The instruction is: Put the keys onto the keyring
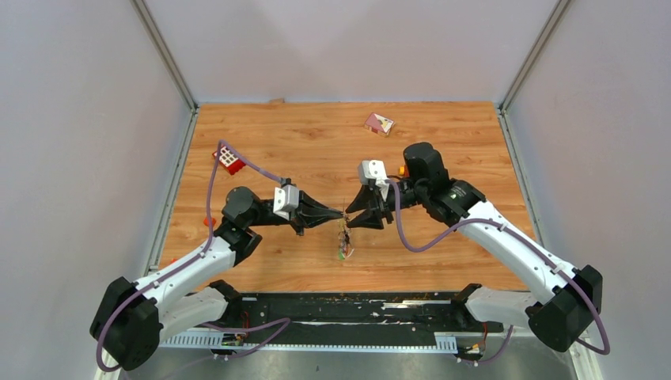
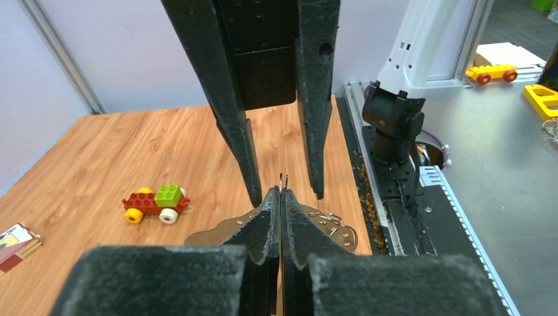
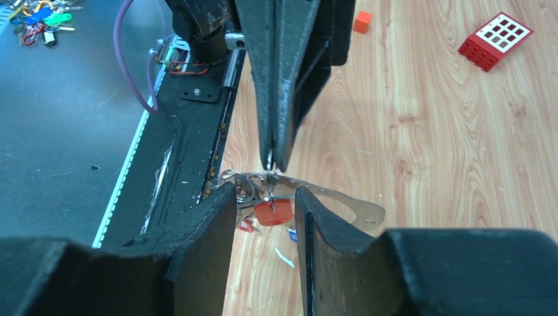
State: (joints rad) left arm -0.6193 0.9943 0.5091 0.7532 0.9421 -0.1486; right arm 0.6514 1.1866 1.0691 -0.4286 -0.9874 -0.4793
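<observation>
My left gripper [image 1: 340,214] is shut, and a small thin wire ring [image 2: 281,179] sticks out between its tips. A key with a red head [image 3: 273,212] hangs from that ring, with more small keys [image 1: 343,241] below it. A flat silvery piece with holes lies curved just under the tips and also shows in the left wrist view [image 2: 339,232]. My right gripper [image 3: 265,192] is open and empty. It faces the left gripper tip to tip, its fingers [image 2: 317,158] either side of the left tips and the red key.
A toy brick car [image 2: 156,203] stands on the wooden table [image 1: 443,253]. A red block with white squares [image 1: 229,161] is at the far left and a small card [image 1: 378,123] at the back. An orange cube [image 3: 361,21] lies near the left arm's base.
</observation>
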